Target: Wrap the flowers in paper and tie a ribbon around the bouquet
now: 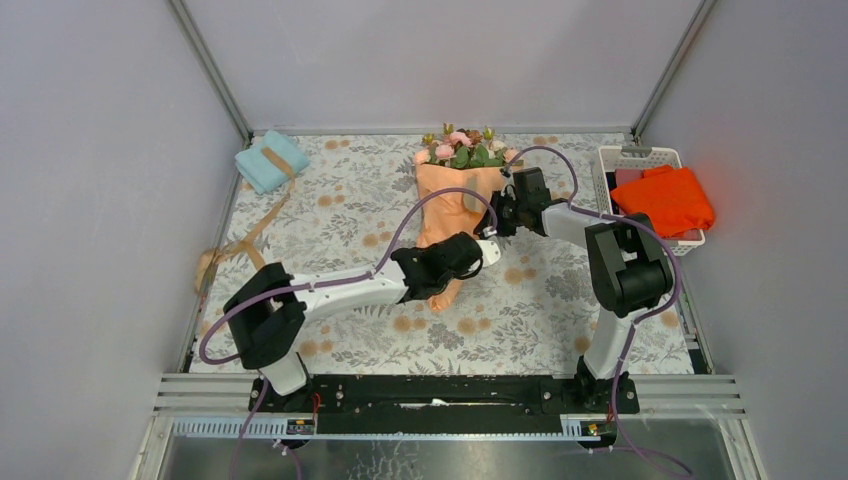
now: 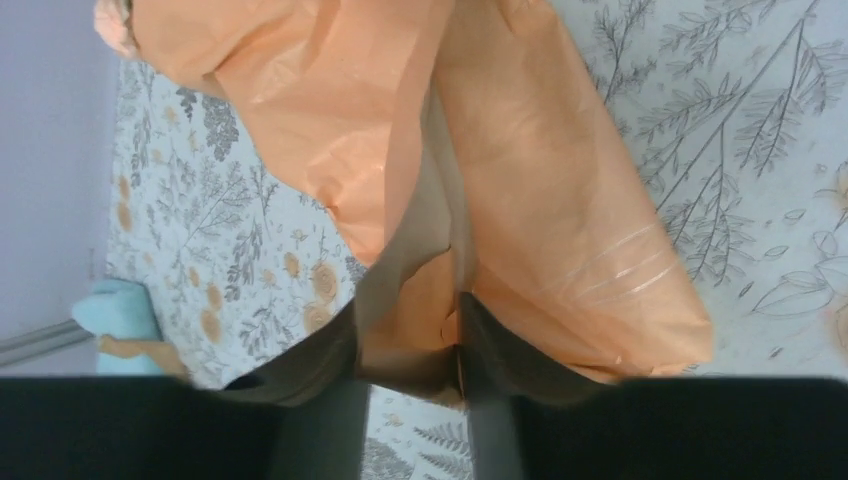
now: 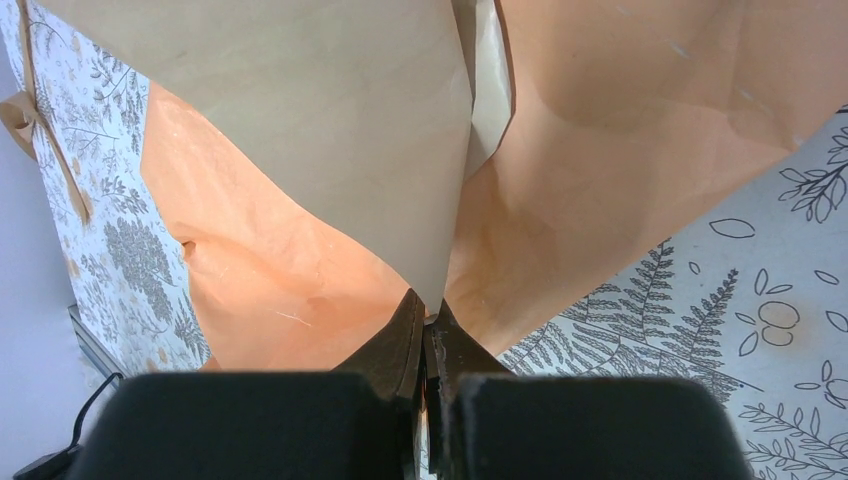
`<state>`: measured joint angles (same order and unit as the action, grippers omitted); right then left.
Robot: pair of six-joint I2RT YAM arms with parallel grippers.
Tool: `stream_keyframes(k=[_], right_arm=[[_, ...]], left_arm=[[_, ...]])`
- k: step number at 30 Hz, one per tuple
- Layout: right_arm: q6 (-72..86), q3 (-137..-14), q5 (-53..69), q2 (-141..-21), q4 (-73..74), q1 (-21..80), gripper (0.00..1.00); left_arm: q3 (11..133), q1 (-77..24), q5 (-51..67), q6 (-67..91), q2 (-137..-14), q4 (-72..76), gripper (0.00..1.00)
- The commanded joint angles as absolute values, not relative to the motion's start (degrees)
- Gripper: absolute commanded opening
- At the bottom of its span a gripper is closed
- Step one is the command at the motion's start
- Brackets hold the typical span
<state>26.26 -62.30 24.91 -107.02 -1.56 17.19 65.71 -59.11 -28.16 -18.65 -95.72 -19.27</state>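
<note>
The bouquet lies at the table's far middle: pink flowers (image 1: pixel 458 148) stick out of the top of a peach paper (image 1: pixel 452 208) cone that narrows toward me. My left gripper (image 1: pixel 486 251) is at the cone's lower part. In its wrist view the left gripper (image 2: pixel 408 315) has its jaws partly apart, and a fold of the paper (image 2: pixel 540 190) fills the gap and touches both fingers. My right gripper (image 1: pixel 503 215) is at the cone's right side. In its own view the right gripper (image 3: pixel 430 305) is shut on the tip of a pale paper flap (image 3: pixel 330 120). The tan ribbon (image 1: pixel 240 243) lies limp at the left edge.
A light blue folded cloth (image 1: pixel 270 160) sits at the back left, with the ribbon's end across it. A white basket (image 1: pixel 640 155) at the right holds a bright orange cloth (image 1: pixel 665 198). Grey walls close in the flower-print table (image 1: pixel 350 200) on three sides.
</note>
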Motion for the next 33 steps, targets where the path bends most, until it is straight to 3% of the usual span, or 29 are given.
stream_keyframes(k=[1,3,4,13,16,19,24,30,32,33], right_arm=[[24.7,-64.5,23.7,-107.4,-1.7,17.0,0.00],[24.3,-65.2,23.5,-108.0,-2.1,17.0,0.00],[24.0,-65.8,23.4,-108.3,-2.2,17.0,0.00],[25.4,-67.0,20.6,-109.1,-6.8,16.6,0.00],[26.1,-65.3,20.2,-108.8,-8.3,16.6,0.00],[25.3,-64.4,20.1,-108.7,-8.7,16.6,0.00],[24.5,-63.1,19.2,-108.4,-9.2,16.4,0.00],[25.1,-61.8,19.9,-108.5,-10.5,16.3,0.00],[25.4,-61.3,20.0,-108.4,-11.1,16.3,0.00],[25.5,-61.2,20.0,-108.3,-11.2,16.3,0.00]], left_arm=[[63.1,-58.9,-21.1,-20.1,-94.6,-18.4,0.24],[60.5,-59.2,-16.2,-22.4,-93.7,-18.8,0.05],[59.5,-59.3,-14.4,-23.5,-93.5,-19.1,0.00],[55.6,-64.2,-2.8,-31.8,-95.5,-24.1,0.00],[56.5,-64.5,-0.4,-32.4,-98.8,-24.3,0.13],[57.1,-64.5,2.5,-34.2,-100.4,-26.3,0.43],[65.8,-64.5,14.0,-38.1,-96.5,-40.5,0.72],[84.1,-58.3,27.0,-47.8,-96.4,-62.9,0.76],[86.7,-53.2,29.1,-45.8,-97.6,-60.2,0.71],[87.5,-50.5,29.2,-42.4,-98.6,-56.2,0.62]])
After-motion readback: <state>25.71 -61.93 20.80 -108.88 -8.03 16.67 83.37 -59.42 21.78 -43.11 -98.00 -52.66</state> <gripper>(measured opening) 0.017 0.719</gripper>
